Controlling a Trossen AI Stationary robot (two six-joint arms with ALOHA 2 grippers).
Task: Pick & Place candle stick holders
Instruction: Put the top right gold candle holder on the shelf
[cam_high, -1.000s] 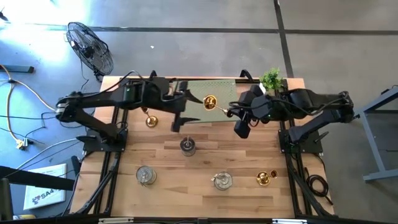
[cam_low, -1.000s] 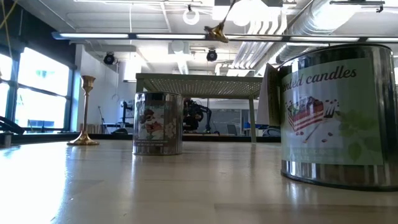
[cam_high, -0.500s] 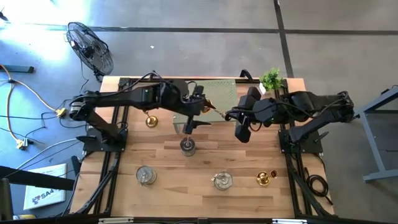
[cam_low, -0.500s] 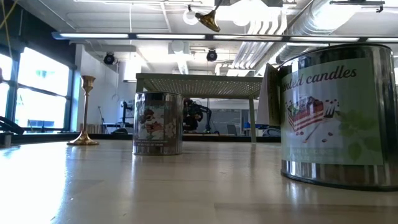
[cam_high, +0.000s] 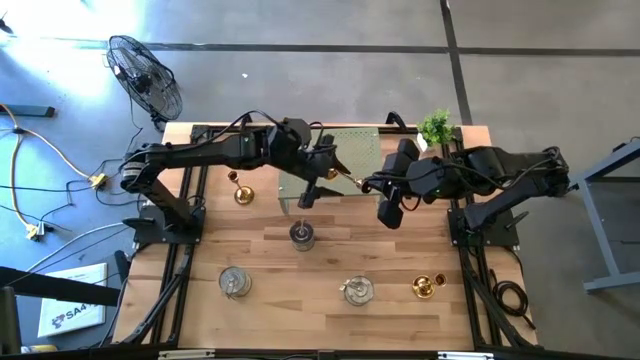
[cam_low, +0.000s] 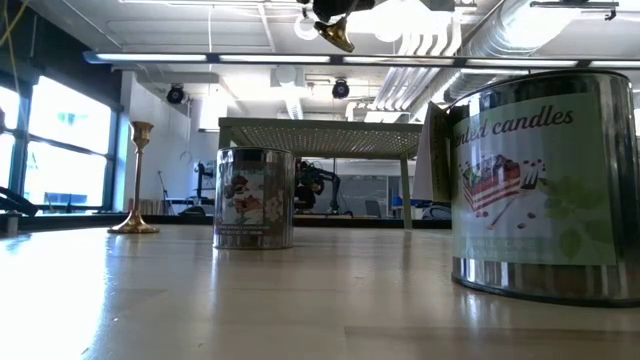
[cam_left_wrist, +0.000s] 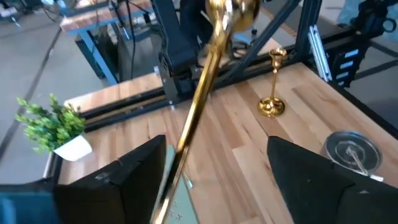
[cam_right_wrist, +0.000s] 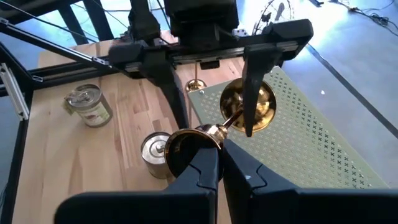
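Right wrist view: I see the right gripper (cam_right_wrist: 217, 163) clamped on the cup end of a brass holder (cam_right_wrist: 247, 107), lifted over the perforated shelf (cam_right_wrist: 311, 134), stem slanted. The left gripper (cam_right_wrist: 249, 81) has its jaws apart, straddling the round gold base; I cannot tell whether they touch it. From above, both grippers meet over the shelf. Three metal tins (cam_high: 301, 235) and two more thin-stemmed brass holders (cam_high: 243, 193) stand on the wooden table (cam_high: 200, 300).
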